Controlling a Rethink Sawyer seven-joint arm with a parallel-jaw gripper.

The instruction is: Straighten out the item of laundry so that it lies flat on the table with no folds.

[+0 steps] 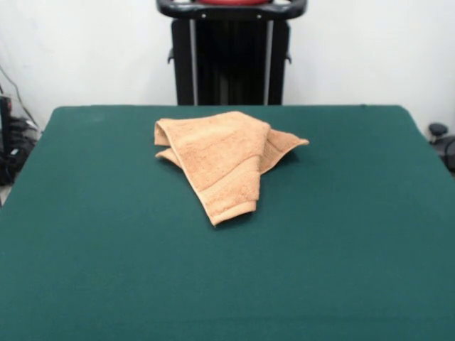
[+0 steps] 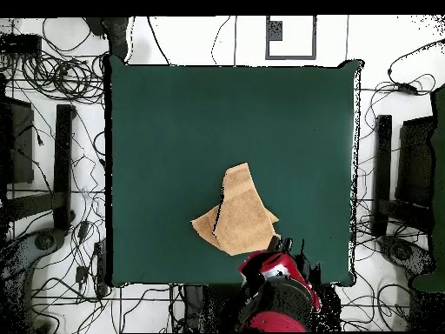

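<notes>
The item of laundry (image 1: 220, 160) is a light orange-tan towel lying crumpled and folded over itself on the far middle of the green table (image 1: 227, 284). One doubled flap points toward the camera and a thin corner sticks out to the right. From overhead the towel (image 2: 236, 213) lies close to the table's (image 2: 174, 122) bottom edge, just left of the red and black arm (image 2: 276, 291). The arm is drawn back over that edge and touches nothing. Its gripper shows only in the overhead view.
The robot's black pedestal (image 1: 231, 64) stands behind the table's far edge. Cables and dark stands (image 2: 61, 156) surround the table on the floor. The green cloth spreads wide around the towel on all sides.
</notes>
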